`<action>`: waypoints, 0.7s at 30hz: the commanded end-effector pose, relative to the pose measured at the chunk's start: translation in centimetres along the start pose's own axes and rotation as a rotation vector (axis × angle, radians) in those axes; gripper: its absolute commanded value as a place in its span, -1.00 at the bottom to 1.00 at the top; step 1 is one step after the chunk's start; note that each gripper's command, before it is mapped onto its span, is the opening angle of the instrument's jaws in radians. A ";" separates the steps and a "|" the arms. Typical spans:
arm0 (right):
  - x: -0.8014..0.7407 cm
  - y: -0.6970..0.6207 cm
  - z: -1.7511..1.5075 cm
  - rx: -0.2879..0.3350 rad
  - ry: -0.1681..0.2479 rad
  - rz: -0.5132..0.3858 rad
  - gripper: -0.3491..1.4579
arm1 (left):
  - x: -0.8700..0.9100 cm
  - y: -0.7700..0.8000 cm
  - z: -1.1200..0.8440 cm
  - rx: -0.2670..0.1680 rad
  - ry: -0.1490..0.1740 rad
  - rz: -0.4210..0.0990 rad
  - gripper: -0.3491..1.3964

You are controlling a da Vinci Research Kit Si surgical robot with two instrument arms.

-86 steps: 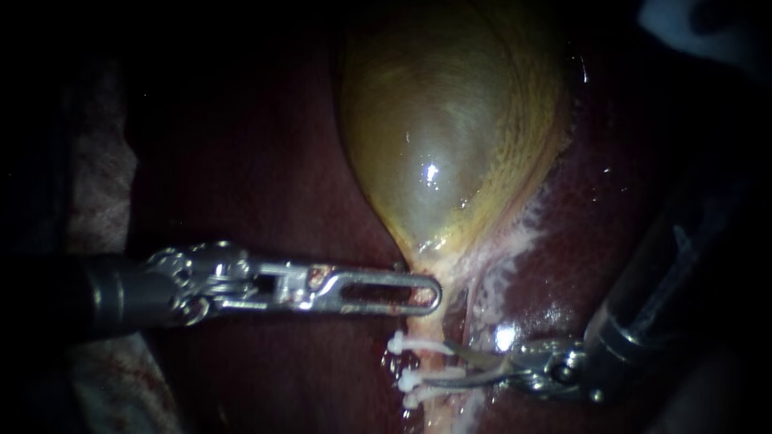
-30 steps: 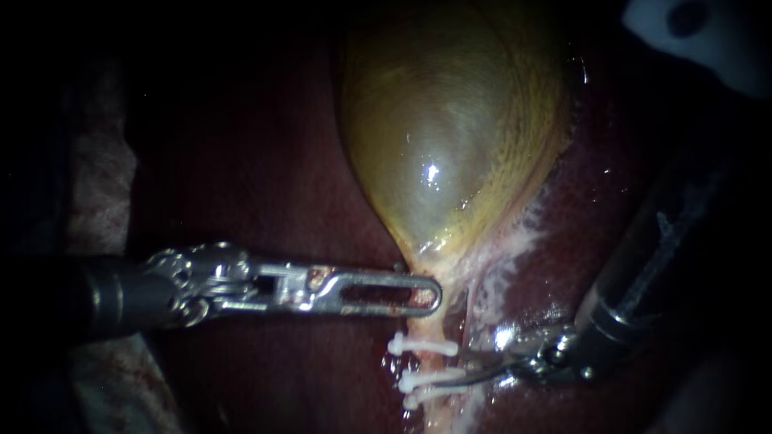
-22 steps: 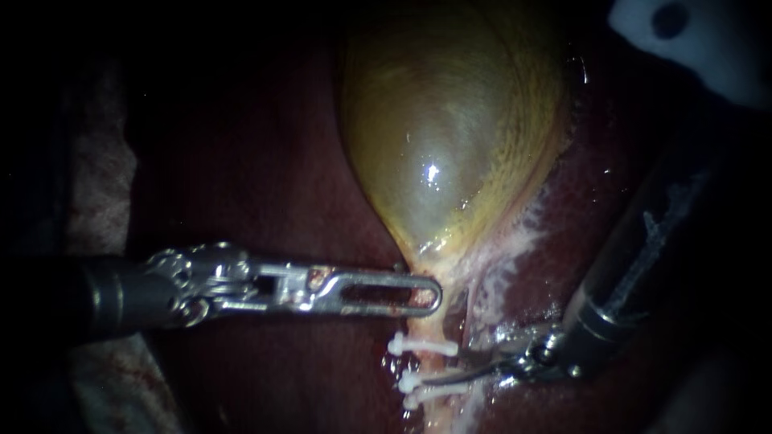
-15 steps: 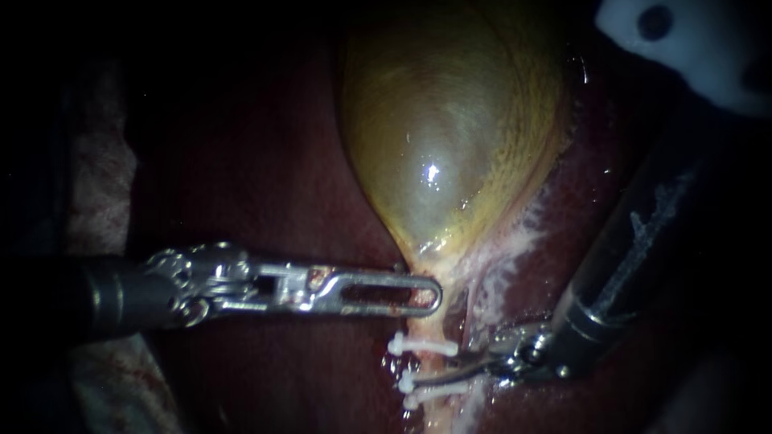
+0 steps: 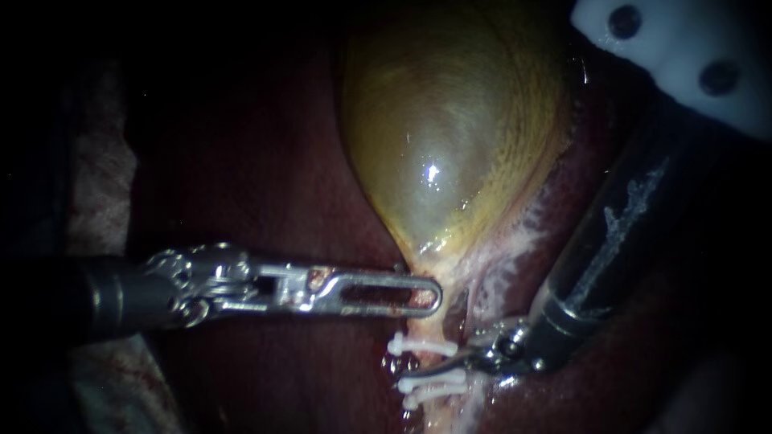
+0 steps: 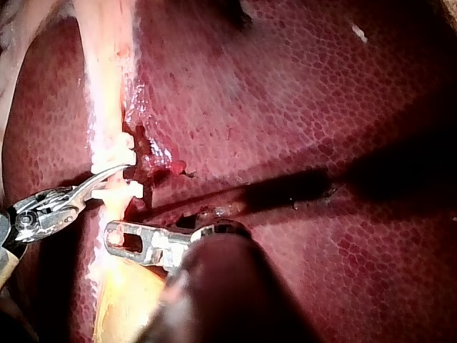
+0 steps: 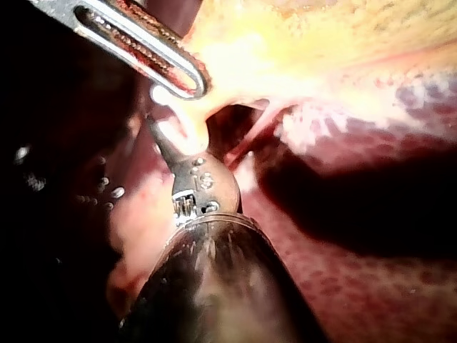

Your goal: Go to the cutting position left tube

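My right instrument (image 5: 432, 364): jaws parted, left tube (image 5: 427, 325) between them, white clips (image 5: 423, 345) either side. Just beyond tube, my left instrument (image 5: 420, 294): jaws clenched on gallbladder (image 5: 442, 137) neck. Liver (image 5: 265, 201) around.

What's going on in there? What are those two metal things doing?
Two robot instruments are working on a pig's gallbladder, which lies on the liver. The left instrument has its jaws shut on the gallbladder's narrow neck. Just below, a pale tube carries three white clips. The right instrument, coming in from the upper right, has its thin tip at the tube between the top clip and the next one. The tube looks uncut.
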 end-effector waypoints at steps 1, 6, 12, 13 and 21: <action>0.00 0.01 0.01 0.002 0.004 0.004 0.15 | 0.00 0.00 0.00 0.000 0.000 0.000 -1.00; -0.03 0.03 0.03 0.003 0.010 0.019 0.08 | 0.00 0.00 0.00 0.000 0.000 0.000 -1.00; -0.06 0.03 0.05 0.004 0.014 0.029 0.02 | 0.00 0.00 0.00 0.000 0.000 0.000 -1.00; -0.06 0.03 0.05 0.004 0.014 0.029 0.02 | 0.00 0.00 0.00 0.000 0.000 0.000 -1.00; -0.05 0.04 0.06 0.008 0.022 0.028 -0.05 | 0.00 0.00 0.00 0.000 0.000 0.000 -1.00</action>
